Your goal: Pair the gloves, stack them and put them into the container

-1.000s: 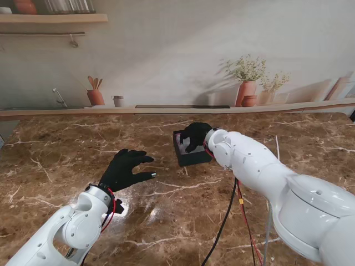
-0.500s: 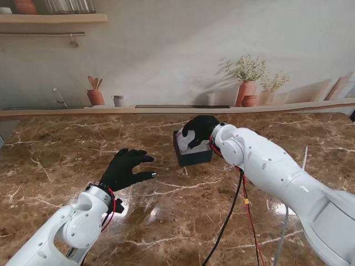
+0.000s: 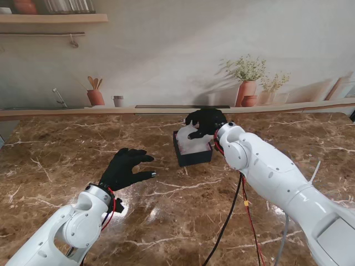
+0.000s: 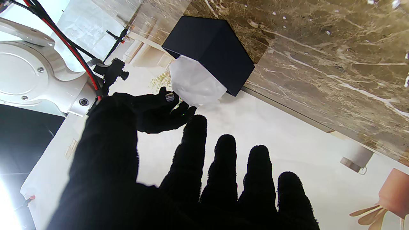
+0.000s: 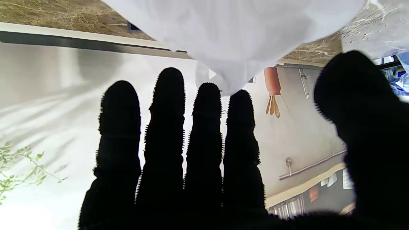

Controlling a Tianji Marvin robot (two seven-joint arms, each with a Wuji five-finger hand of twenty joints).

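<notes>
While the right hand (image 3: 204,122) hovers, fingers apart, at upper centre, limp gloves fill the container (image 3: 193,156); grasp bunched fabric.

right robot hand (image 3: 205,122) risen off container (image 3: 192,154), white gloves (image 3: 191,144) now exposed

Marble table (image 3: 66,149) bears container (image 3: 192,157)
</notes>
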